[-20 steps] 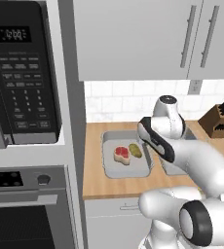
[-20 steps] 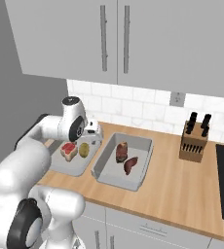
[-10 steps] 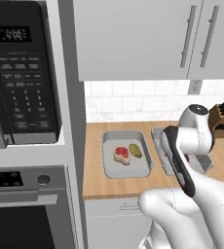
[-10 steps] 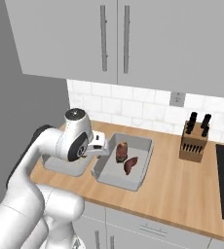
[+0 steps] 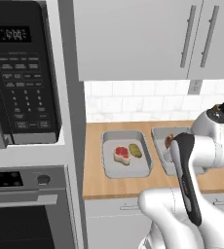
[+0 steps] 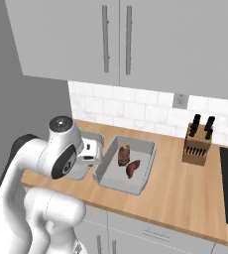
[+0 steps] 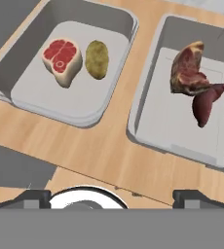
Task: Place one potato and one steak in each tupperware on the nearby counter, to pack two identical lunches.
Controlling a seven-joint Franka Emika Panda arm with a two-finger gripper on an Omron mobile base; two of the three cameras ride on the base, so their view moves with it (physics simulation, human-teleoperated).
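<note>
Gripper point(image 7: 112, 194) mine, jaws spread wide, holding nothing, above counter point(image 7: 99, 155); left tupperware point(image 7: 21, 87) holds red steak point(image 7: 61, 56) beside green potato point(image 7: 97, 59); right tupperware point(image 7: 153, 121) holds dark steak point(image 7: 187, 68) touching reddish potato point(image 7: 205, 103); knife block point(image 6: 197, 145) well apart.

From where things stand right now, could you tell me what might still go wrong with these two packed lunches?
The gripper hangs open and empty low over the counter, so a careless swing might clip the right tupperware rim. There, the steak and the reddish potato touch near one end, so a knock could shift them. The left tupperware sits close beside it.
</note>
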